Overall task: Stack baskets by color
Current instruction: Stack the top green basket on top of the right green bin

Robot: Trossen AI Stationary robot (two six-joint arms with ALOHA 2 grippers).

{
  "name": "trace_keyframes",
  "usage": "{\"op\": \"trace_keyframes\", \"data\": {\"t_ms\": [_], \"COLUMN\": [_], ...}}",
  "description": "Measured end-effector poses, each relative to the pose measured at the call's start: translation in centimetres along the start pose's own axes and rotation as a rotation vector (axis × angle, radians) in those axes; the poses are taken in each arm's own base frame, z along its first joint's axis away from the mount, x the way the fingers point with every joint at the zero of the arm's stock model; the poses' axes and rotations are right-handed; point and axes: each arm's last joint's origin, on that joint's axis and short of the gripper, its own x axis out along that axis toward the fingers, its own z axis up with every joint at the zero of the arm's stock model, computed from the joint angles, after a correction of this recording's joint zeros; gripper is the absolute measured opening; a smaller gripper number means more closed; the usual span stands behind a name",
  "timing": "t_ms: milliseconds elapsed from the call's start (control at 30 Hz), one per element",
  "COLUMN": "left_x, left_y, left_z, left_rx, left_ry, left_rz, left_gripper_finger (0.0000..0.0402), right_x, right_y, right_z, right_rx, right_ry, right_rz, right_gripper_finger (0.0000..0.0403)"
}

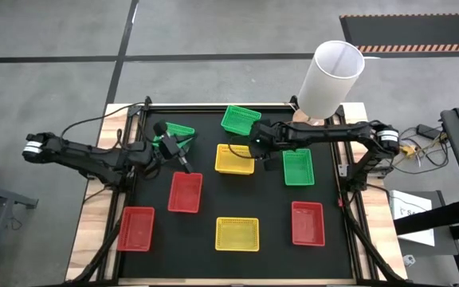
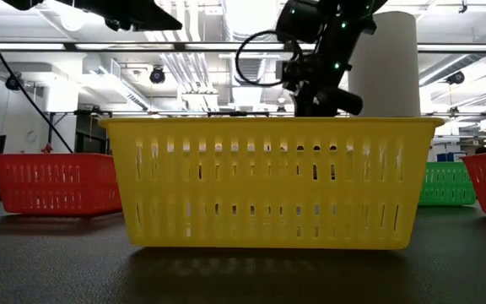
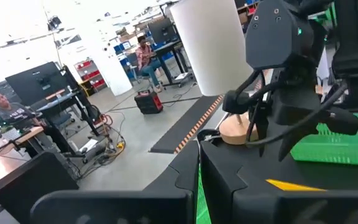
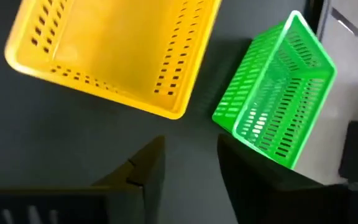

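My right gripper (image 1: 255, 145) open, empty, above upper-centre yellow basket (image 1: 235, 159); stacking yellows in hand; next, fetch lower-centre yellow basket (image 1: 237, 233).

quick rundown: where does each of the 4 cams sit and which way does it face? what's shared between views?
High: overhead, straight down on the table; both arms show, left gripper by a green basket, right gripper.
Low: tabletop height, level across; front yellow basket fills it, an arm above.
Left wrist: faces the white cylinder and room; own dark fingers below.
Right wrist: looks down at the mat; own fingers apart.
Shared: centre yellow basket shows in high too.
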Motion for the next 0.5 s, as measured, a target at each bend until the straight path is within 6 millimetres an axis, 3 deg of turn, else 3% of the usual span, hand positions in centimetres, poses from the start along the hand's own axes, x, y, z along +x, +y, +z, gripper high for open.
{"op": "trace_keyframes", "data": {"t_ms": [267, 500], "left_x": [0.1, 0.1], "left_y": [-0.2, -0.2], "left_z": [-0.1, -0.2], "left_rx": [0.001, 0.007], "left_ry": [0.001, 0.006], "left_rz": [-0.001, -0.004], "left_gripper_finger": [0.0, 0.0], "right_x": [2.5, 4.4], "right_y": [-0.5, -2.3], "right_z": [-0.4, -1.0], "right_rx": [-0.076, -0.095], "right_ry": [0.065, 0.083], "right_rz": [-0.001, -0.075], "right_gripper_finger": [0.0176, 0.0188]}}
